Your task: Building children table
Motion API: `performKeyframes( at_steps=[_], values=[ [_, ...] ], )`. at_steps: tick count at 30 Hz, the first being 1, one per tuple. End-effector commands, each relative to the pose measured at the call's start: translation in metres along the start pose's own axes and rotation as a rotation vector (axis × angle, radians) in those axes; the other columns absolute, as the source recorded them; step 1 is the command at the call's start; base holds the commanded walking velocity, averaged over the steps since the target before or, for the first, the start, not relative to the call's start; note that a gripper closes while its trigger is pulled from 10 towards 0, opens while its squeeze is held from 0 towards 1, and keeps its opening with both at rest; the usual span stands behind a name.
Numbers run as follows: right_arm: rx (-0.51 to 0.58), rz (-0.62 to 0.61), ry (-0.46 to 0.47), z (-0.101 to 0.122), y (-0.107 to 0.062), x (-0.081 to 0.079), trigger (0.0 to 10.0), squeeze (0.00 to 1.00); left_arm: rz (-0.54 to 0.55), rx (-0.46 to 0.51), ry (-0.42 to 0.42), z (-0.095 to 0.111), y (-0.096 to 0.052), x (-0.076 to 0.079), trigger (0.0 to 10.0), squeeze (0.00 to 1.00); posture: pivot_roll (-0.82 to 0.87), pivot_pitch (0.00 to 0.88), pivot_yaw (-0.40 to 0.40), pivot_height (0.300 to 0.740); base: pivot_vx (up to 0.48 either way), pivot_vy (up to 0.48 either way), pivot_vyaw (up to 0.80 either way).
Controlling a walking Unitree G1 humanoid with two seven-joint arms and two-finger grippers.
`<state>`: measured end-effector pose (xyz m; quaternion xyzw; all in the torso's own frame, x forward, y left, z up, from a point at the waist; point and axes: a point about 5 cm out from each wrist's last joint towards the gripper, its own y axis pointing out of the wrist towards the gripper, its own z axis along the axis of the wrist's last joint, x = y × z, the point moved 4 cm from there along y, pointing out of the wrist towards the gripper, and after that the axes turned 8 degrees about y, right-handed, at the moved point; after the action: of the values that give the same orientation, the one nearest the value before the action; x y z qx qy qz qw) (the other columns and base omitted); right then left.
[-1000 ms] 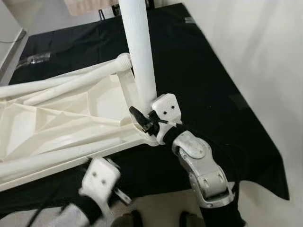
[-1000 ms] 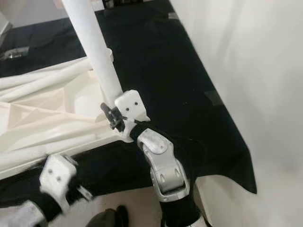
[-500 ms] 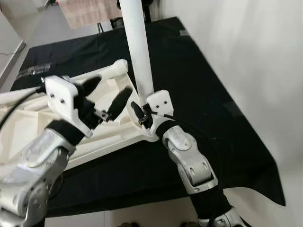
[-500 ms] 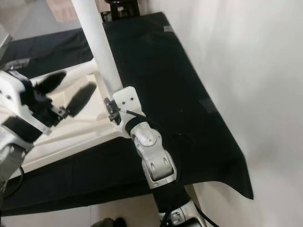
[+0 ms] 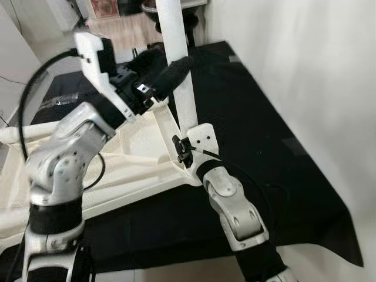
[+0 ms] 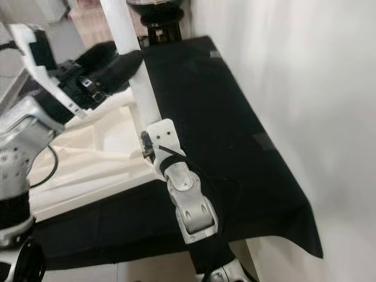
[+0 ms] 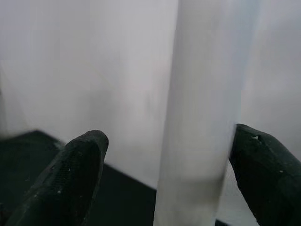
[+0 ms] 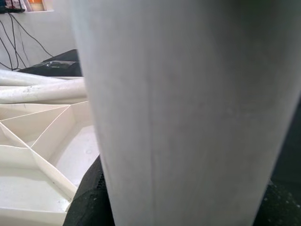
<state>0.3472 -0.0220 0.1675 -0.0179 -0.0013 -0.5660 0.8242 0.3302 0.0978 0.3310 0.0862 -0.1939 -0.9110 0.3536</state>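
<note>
Upright table leg point(image 5: 179, 64) between left end effector point(image 5: 158, 73) fingers

My head views are bright and evenly lit, with the white wall point(image 5: 305, 64) at the right of the frame nearly washed out. The black cloth point(image 5: 247, 111) swallows detail and shows almost no shadows. My left gripper point(image 5: 161, 76), in the upper middle, is smeared by motion blur. My wrist views are soft and out of focus: the white leg point(image 7: 202, 117) looms hazy, its edges melting into pale background.
</note>
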Motion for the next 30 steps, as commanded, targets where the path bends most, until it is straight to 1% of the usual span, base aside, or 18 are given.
performKeyframes(
  at_steps=[1, 2, 3, 5, 9, 10, 11, 12, 14, 19, 21, 23, 26, 27, 28, 29, 30],
  values=[
    [-0.148, 0.007, 0.035, -0.034, -0.002, -0.009, 10.0, 0.00, -0.034, -0.051, -0.045, -0.014, 0.002, 0.002, 10.0, 0.00, -0.01, 0.081, 0.111, 0.740, 0.000, 0.000, 0.00],
    [-0.147, 0.006, 0.035, -0.034, -0.002, -0.010, 10.0, 0.00, -0.067, -0.066, -0.070, -0.020, 0.004, 0.006, 10.0, 0.00, -0.01, 0.082, 0.111, 0.740, 0.000, 0.000, 0.00],
    [-0.147, 0.006, 0.035, -0.034, -0.002, -0.010, 10.0, 0.00, -0.067, -0.066, -0.070, -0.020, 0.004, 0.006, 10.0, 0.00, -0.01, 0.082, 0.111, 0.740, 0.000, 0.000, 0.00],
    [-0.147, 0.006, 0.037, -0.033, -0.003, -0.011, 10.0, 0.00, -0.121, -0.086, -0.097, -0.025, 0.007, 0.013, 10.0, 0.00, -0.01, 0.084, 0.116, 0.740, 0.000, 0.000, 0.00],
    [-0.147, 0.006, 0.042, -0.033, -0.003, -0.012, 10.0, 0.00, -0.144, -0.102, -0.097, -0.028, 0.010, 0.015, 10.0, 0.00, -0.01, 0.089, 0.122, 0.740, 0.000, 0.000, 0.00],
    [-0.147, 0.004, 0.047, -0.033, -0.003, -0.012, 10.0, 0.00, -0.152, -0.103, -0.096, -0.028, 0.011, 0.015, 1.6, 0.00, -0.01, 0.088, 0.126, 0.740, 0.000, 0.000, 0.00],
    [-0.147, 0.004, 0.047, -0.033, -0.003, -0.012, 10.0, 0.00, -0.152, -0.103, -0.096, -0.028, 0.011, 0.015, 1.6, 0.00, -0.01, 0.088, 0.126, 0.740, 0.000, 0.000, 0.00],
    [-0.146, 0.002, 0.050, -0.034, -0.003, -0.012, 10.0, 0.00, -0.161, -0.104, -0.095, -0.028, 0.012, 0.015, 0.0, 0.00, -0.01, 0.087, 0.128, 0.740, 0.000, 0.000, 0.00],
    [-0.145, 0.001, 0.057, -0.034, -0.002, -0.012, 10.0, 0.00, -0.175, -0.104, -0.070, -0.026, 0.012, 0.015, 0.0, 0.00, -0.02, 0.086, 0.128, 0.740, 0.000, 0.000, 0.00],
    [-0.137, 0.003, 0.066, -0.033, -0.001, -0.011, 10.0, 0.00, -0.185, -0.099, -0.047, -0.023, 0.010, 0.014, 0.0, 0.00, -0.02, 0.083, 0.128, 0.740, 0.000, 0.000, 0.00],
    [-0.122, 0.023, 0.080, -0.029, 0.001, -0.010, 10.0, 0.00, -0.183, -0.096, -0.023, -0.021, 0.007, 0.015, 0.0, 0.00, -0.02, 0.082, 0.130, 0.740, 0.000, 0.000, 0.00],
    [-0.122, 0.023, 0.080, -0.029, 0.001, -0.010, 10.0, 0.00, -0.183, -0.096, -0.023, -0.021, 0.007, 0.015, 0.0, 0.00, -0.02, 0.082, 0.130, 0.740, 0.000, 0.000, 0.00],
    [-0.110, 0.060, 0.056, -0.026, 0.005, -0.007, 10.0, 0.00, -0.175, -0.096, -0.022, -0.021, 0.003, 0.014, 0.0, 0.00, -0.02, 0.078, 0.130, 0.740, 0.000, 0.000, 0.00],
    [-0.080, 0.113, 0.060, -0.019, 0.009, -0.003, 10.0, 1.00, -0.176, -0.099, -0.025, -0.023, 0.001, 0.015, 0.0, 0.00, -0.02, 0.070, 0.129, 0.740, 0.000, 0.000, 0.00],
    [-0.056, 0.150, 0.064, -0.013, 0.011, 0.000, 10.0, 1.00, -0.177, -0.101, -0.027, -0.024, 0.000, 0.016, 0.0, 0.00, -0.02, 0.070, 0.129, 0.740, 0.000, 0.000, 0.00],
    [-0.016, 0.221, 0.078, -0.002, 0.014, 0.001, 10.0, 1.00, -0.183, -0.103, -0.029, -0.025, -0.002, 0.018, 0.0, 0.00, -0.02, 0.070, 0.129, 0.740, 0.000, 0.000, 0.00],
    [-0.016, 0.221, 0.078, -0.002, 0.014, 0.001, 10.0, 1.00, -0.183, -0.103, -0.029, -0.025, -0.002, 0.018, 0.0, 0.00, -0.02, 0.070, 0.129, 0.740, 0.000, 0.000, 0.00]
  ],
)
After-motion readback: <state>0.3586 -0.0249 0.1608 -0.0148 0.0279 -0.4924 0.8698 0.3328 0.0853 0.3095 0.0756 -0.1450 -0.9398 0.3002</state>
